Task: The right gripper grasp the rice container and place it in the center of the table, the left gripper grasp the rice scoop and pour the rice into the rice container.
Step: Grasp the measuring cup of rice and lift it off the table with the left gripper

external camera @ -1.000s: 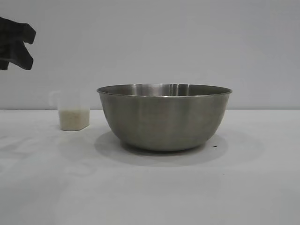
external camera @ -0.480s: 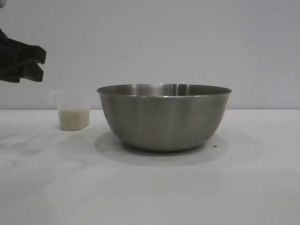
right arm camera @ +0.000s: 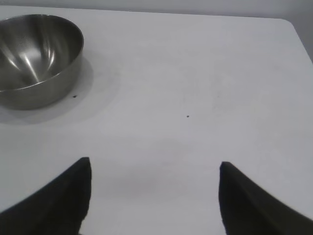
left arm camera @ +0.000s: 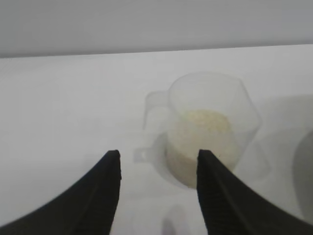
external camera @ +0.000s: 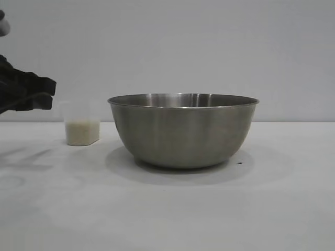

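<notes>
At the middle of the white surface (external camera: 167, 209) you have the rice container (external camera: 183, 130), a wide steel bowl standing upright with nothing visible inside it in the right wrist view. Just to its left, apart from it and not touching, stands the rice scoop (external camera: 82, 125), a small translucent cup, upright, with rice (external camera: 82, 132) filling its lower part. Your left claw (external camera: 46, 93) comes in from the left edge of the exterior view, hanging above the surface at about the height of the scoop's rim and near it, with a gap between them. From the left wrist view you see its two black fingers (left arm camera: 100, 196) spread apart, holding nothing, with the scoop (left arm camera: 210, 127) and its side handle (left arm camera: 152, 110) ahead of the tips and the grains (left arm camera: 203, 122) showing through the cup wall. Your right claw (right arm camera: 154, 196) does not show in the exterior view; its own wrist view shows the fingers (right arm camera: 63, 196) spread wide over bare surface (right arm camera: 195, 73), holding nothing, well apart from the bowl (right arm camera: 34, 58), which sits farther off to one side. A small dark speck (external camera: 239, 162) lies on the surface beside the bowl's base.
</notes>
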